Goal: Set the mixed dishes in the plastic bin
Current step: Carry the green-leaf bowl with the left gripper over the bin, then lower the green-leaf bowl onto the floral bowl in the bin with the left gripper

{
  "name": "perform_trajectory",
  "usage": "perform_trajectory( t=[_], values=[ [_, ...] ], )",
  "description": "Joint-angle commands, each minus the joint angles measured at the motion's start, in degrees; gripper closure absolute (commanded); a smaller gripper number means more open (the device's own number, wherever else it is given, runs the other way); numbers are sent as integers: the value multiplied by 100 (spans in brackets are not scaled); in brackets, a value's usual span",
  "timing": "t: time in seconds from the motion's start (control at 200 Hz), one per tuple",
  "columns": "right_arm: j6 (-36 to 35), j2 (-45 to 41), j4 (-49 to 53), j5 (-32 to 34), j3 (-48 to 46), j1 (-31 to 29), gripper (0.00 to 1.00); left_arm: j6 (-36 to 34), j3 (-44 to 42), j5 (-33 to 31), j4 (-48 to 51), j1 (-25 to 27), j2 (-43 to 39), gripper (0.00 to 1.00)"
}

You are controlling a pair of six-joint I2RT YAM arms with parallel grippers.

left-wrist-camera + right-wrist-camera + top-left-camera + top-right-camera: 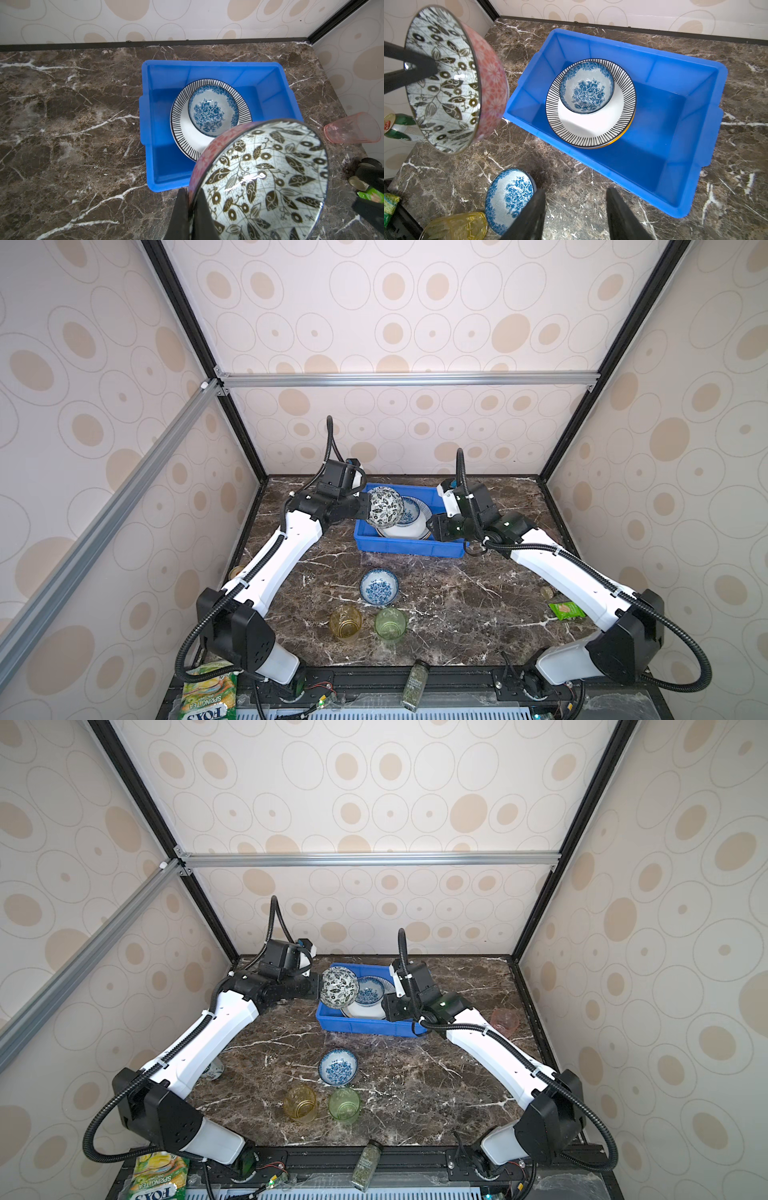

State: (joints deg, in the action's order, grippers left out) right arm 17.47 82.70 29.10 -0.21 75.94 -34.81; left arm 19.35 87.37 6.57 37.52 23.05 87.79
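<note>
- The left end effector (365, 506) is clenched on the rim of a black-and-white leaf-patterned bowl (386, 507). It holds the bowl tilted in the air over the left end of the blue bin (399, 546), near the centre of a top view.
- Already inside the bin is a striped-rim plate (187, 143) with a blue flowered bowl (212, 112) sitting in it.
- The right end effector (575, 193) hangs released and empty, over the right part of the bin.
- By my judgement, the dishes left on the desk are a second blue bowl (379, 587), a yellow glass (345, 622) and a green glass (390, 624) in the lower middle, plus a pink glass (504, 1021) at the right.
- The desk (457, 614) is dark brown marble with white veins, boxed in by cream walls printed with tan ovals.
</note>
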Motion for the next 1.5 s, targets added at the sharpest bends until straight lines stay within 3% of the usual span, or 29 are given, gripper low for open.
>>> perform_trajectory(
  t=[0.0,0.335,0.5,1.111,1.491],
  values=[
    [-78,12,-18,142,28,-53,49,-137,468,166,-336,-55,103,100],
    [-112,-108,98,309,4,-44,49,-130,842,422,-640,-90,821,100],
    [-165,-193,204,441,-13,-44,49,-245,1212,273,-510,-90,1224,100],
    [-113,-485,403,669,-173,-44,49,-364,2299,728,-176,-90,2627,100],
    [-69,-557,456,739,-253,-44,48,-484,2381,761,-5,-90,3002,100]
  ],
)
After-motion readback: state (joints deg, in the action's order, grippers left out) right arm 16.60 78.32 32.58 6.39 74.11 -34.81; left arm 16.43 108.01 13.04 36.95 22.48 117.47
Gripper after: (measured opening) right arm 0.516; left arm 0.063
